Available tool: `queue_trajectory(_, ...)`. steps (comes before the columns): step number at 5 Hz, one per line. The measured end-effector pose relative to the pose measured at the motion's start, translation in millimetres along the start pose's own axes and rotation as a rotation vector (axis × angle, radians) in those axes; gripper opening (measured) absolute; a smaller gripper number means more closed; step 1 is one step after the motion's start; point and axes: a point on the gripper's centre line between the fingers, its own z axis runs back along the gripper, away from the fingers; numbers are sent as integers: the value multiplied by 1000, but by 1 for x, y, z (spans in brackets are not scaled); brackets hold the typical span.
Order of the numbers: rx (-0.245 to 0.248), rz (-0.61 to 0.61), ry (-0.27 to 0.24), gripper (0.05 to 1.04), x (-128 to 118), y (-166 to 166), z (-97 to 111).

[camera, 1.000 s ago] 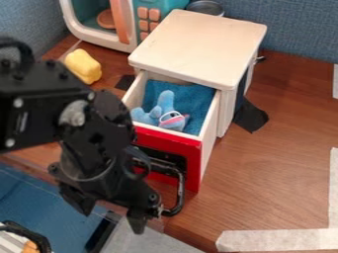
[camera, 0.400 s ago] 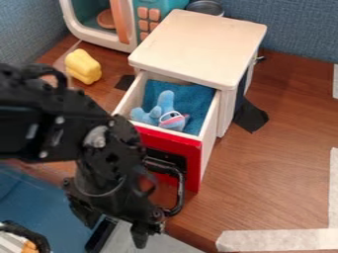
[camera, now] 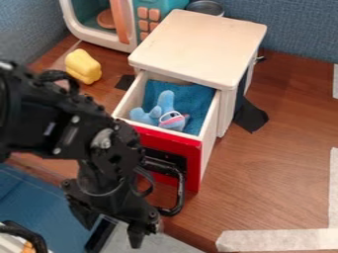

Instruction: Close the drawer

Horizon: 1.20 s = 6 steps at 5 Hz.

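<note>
In the camera view, the hand (camera: 111, 234), spread wide and empty, has dipped slightly beside the black handle (camera: 180, 192); the red-fronted drawer (camera: 192, 160) still juts from the cabinet (camera: 198, 47), so closing remains undone.

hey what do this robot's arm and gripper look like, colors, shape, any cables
The jointed arm is black and chunky, with small silver bolts and a pale grey round patch at one joint. Black cable loops beside it. The gripper is black too, with two angular fingers.
</note>
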Motion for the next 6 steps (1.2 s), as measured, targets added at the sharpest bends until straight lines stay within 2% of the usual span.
queue_trajectory(3,1,15,11,999,16,2,-4)
queue_trajectory(5,17,17,44,999,24,1,-11)
queue_trajectory(6,8,35,12,999,40,-3,-9)
